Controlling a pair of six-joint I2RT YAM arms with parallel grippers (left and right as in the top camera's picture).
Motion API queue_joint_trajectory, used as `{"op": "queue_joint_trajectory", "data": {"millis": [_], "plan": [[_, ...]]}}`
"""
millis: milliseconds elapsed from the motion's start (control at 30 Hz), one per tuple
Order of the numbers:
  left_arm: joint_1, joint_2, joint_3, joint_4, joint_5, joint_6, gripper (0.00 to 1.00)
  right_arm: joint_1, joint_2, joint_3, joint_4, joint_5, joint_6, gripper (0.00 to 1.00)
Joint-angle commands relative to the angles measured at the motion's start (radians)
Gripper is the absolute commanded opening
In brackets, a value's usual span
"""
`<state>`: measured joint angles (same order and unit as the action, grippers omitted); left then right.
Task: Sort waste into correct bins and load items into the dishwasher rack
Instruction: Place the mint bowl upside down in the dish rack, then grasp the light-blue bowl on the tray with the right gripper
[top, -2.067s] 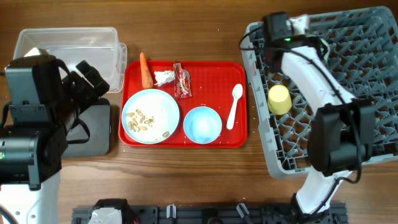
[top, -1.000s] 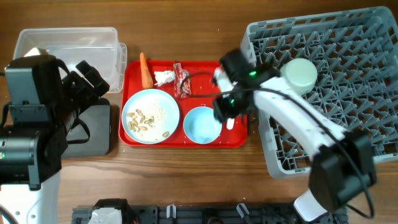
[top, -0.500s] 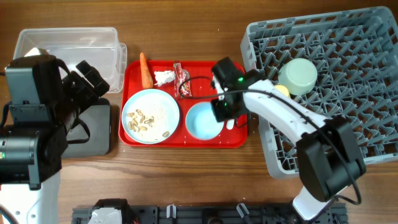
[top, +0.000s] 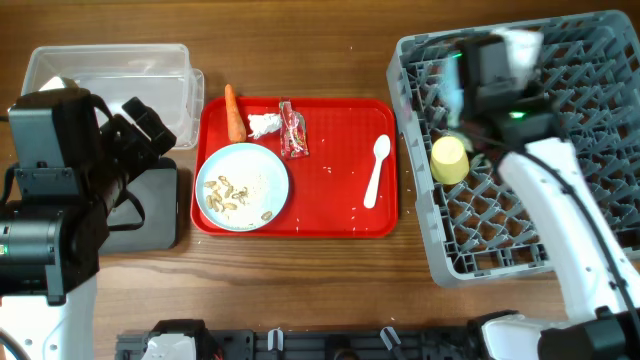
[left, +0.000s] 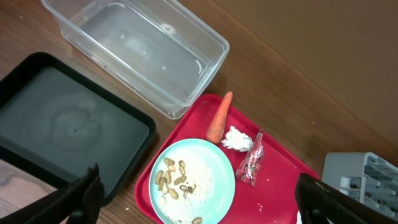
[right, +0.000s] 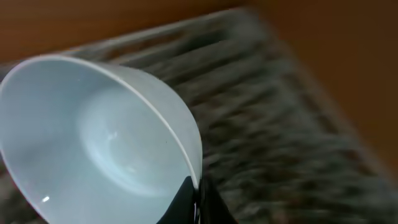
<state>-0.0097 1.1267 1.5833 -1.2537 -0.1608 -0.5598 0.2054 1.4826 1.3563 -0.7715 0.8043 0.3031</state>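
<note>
Loading is running ahead of sorting. One yellow cup (top: 449, 160) is already sitting in the grey rack (top: 560, 215), near its left wall. The right gripper (right: 196, 202) is pinching the rim of the blue bowl (right: 93, 143), one finger inside the rim and one outside. In the wrist view it is carrying the bowl tilted above the rack's blurred grid. Whether the bowl is touching the pegs yet, I cannot tell. Under the arm, part of the rack is hiding from the overhead view.

On the red tray (top: 330, 215) the white spoon (top: 376, 170) is waiting, apart from the rest. The plate (top: 242, 186) is sitting there too, with scraps and rice (top: 228, 192) on it. Along the tray's far edge the carrot (top: 233, 112), tissue (top: 264, 125) and wrapper (top: 293, 130) are lying close together.

Both bins, the clear tub (top: 110, 75) and the black tray (left: 68, 127), are showing nothing inside. The left gripper (top: 140, 128) is hovering above them with fingers (left: 84, 196) spread wide and gripping nothing. By my reckoning, all the waste sorting is remaining, plus racking the spoon and the scraped plate.
</note>
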Motion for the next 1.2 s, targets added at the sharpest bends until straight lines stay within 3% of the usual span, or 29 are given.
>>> {"op": "queue_joint_trajectory", "data": {"millis": [0,300,567,1167], "plan": [[0.006,0.001,0.003,0.003,-0.020,-0.010,1.00,-0.120,0.016,0.010,0.063,0.449,-0.057,0.04],[0.006,0.001,0.003,0.003,-0.020,-0.010,1.00,-0.317,0.200,0.010,0.208,0.489,-0.161,0.04],[0.006,0.001,0.003,0.003,-0.020,-0.010,1.00,-0.308,0.357,0.010,0.503,0.452,-0.502,0.04],[0.006,0.001,0.003,0.003,-0.020,-0.010,1.00,-0.259,0.475,0.010,0.500,0.406,-0.539,0.04]]}}
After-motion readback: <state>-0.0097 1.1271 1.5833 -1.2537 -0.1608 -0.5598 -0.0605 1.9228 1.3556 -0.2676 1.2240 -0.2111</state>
